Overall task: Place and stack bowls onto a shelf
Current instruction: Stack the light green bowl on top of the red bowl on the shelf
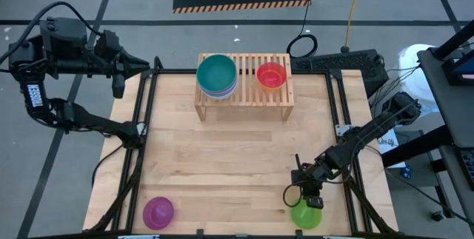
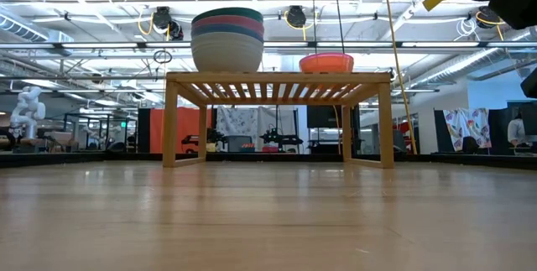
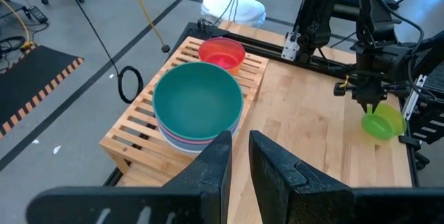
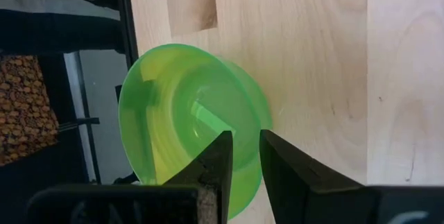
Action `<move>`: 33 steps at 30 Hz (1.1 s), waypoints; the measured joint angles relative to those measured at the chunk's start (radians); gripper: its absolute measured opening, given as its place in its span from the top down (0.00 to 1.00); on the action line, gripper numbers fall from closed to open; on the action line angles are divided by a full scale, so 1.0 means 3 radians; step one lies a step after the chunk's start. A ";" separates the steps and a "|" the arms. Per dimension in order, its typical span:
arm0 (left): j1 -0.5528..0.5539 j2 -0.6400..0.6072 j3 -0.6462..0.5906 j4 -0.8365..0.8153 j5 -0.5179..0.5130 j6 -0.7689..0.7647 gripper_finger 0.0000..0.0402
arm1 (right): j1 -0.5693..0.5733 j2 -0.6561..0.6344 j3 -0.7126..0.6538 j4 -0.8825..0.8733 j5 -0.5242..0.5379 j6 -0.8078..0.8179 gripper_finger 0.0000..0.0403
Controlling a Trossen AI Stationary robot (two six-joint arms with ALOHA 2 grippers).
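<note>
High view, shelf: the low light-wood slatted shelf [image 1: 244, 83] stands at the far edge of the pale wooden table [image 1: 237, 165], its long axis across the table.
High view, shelf contents: a stack of round plastic bowls topped by the larger teal bowl [image 1: 216, 72] sits on the shelf's left end, mouth up; the small red plastic bowl [image 1: 271, 75] sits apart from it toward the right end, mouth up and empty.
High view, table bowls: the small purple plastic bowl [image 1: 158, 211] rests at the near left corner; the small green plastic bowl [image 1: 306, 215] rests at the near right edge.
High view, right gripper [image 1: 308, 197]: directly over the green bowl's far rim; whether it grips cannot be told here.
High view, left gripper [image 1: 148, 64]: waits off the table's far left corner, holding nothing.
Low view, shelf: the stack shows its white lowest bowl under pink and teal rims; the red bowl is beside it, well apart.
Left wrist view: fingers [image 3: 215, 165] stand a narrow gap apart around nothing, aimed toward the empty teal bowl.
Right wrist view: the green bowl sits upright on the table, mouth up; the fingertips [image 4: 222, 161] straddle its rim with a narrow gap, but a firm clamp cannot be told.
</note>
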 joint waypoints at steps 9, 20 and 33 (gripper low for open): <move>0.0000 0.0000 0.0000 0.0000 0.0000 0.0001 0.86 | 0.0096 0.0065 -0.0083 0.0077 0.0005 -0.0076 0.84; 0.0000 0.0000 0.0000 0.0001 0.0000 -0.0007 0.86 | 0.0101 0.0089 -0.0186 0.0185 0.0096 -0.0131 0.84; -0.0001 0.0004 0.0001 0.0000 0.0000 -0.0038 0.86 | 0.0050 -0.0064 -0.0183 0.0545 0.0107 0.0110 0.84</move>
